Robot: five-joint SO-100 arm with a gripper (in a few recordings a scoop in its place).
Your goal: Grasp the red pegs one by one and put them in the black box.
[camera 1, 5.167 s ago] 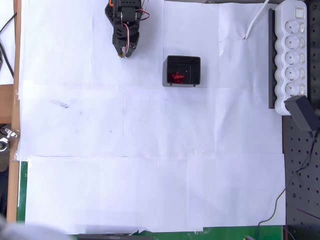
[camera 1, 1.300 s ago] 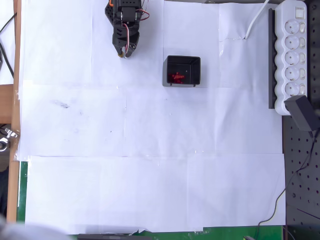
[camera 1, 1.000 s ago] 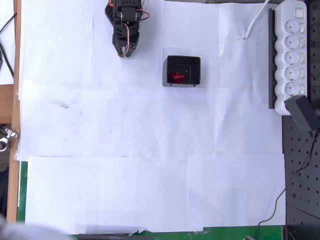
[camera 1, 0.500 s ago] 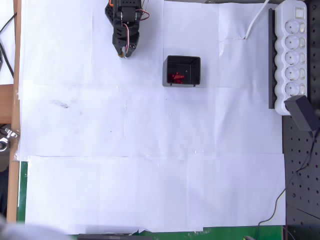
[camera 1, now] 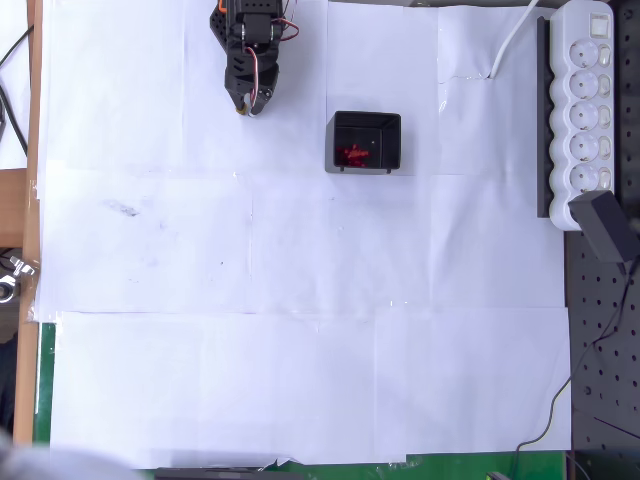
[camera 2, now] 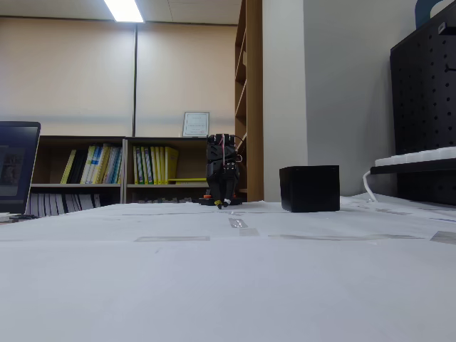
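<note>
**Pegs in box, arm parked**

Jaws look closed with nothing between them, though from overhead the tips are small and this is a judgement. Gripper (camera 1: 247, 103) sits left of the box (camera 1: 365, 141) and slightly farther up the overhead view, apart from it, tips low near the paper (camera 1: 300, 300). In the fixed view the gripper (camera 2: 222, 203) hangs just above the sheet, left of the box (camera 2: 309, 188). Red pegs (camera 1: 352, 155) lie clustered on the box floor, toward its left wall; count unreadable. No loose peg is visible on the paper around the box. Judgement: task looks finished or nearly so. Best move is to scan for strays before any reach, and keep clear of the box's thin walls.
</note>
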